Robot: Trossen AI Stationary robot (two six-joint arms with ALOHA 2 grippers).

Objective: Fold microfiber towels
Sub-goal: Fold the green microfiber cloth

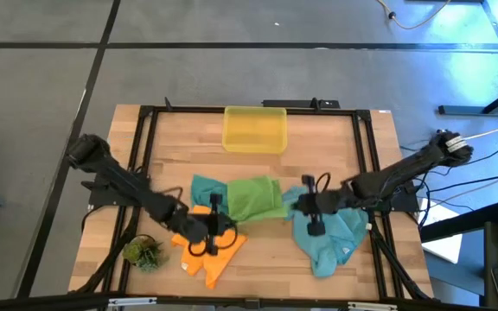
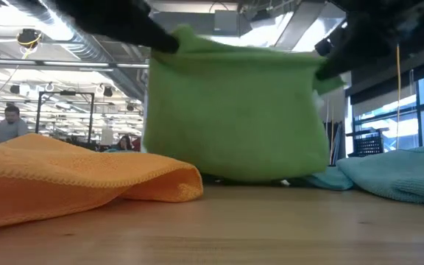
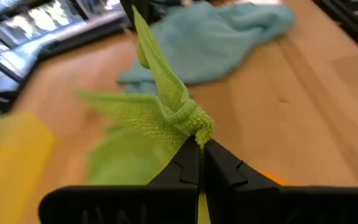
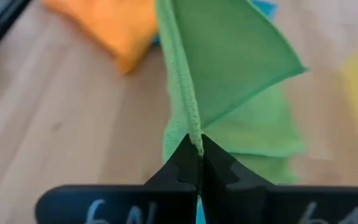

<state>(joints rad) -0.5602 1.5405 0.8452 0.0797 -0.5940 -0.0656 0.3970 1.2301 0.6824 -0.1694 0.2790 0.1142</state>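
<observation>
The green towel (image 1: 253, 197) hangs between my two grippers at the middle of the table, its lower part resting on the wood (image 2: 234, 175). My left gripper (image 3: 199, 149) is shut on its left upper end, and my right gripper (image 4: 197, 146) is shut on its right upper end. The orange towel (image 1: 207, 250) lies crumpled at the near left. One teal towel (image 1: 328, 240) lies crumpled at the near right. Another teal towel (image 1: 204, 188) shows from under the green one's left side. My left gripper pinches a bunched corner (image 3: 194, 127) of the green towel between its two fingers, coming slanting down from the table's left. The cloth rises off the table there. My right gripper pinches the hemmed edge (image 4: 193, 134) of the green towel at a corner, slanting down from the table's right. The cloth spreads out beyond the fingertips. The upper edge (image 2: 241, 46) stretches between both holds, and the bottom lies on the table.
A yellow translucent bin (image 1: 255, 130) stands at the far middle of the table. A small green plant tuft (image 1: 143, 252) sits at the near left corner. A black frame (image 1: 145, 155) runs around the tabletop. Bare wood (image 1: 266, 259) lies between the orange and the teal towel.
</observation>
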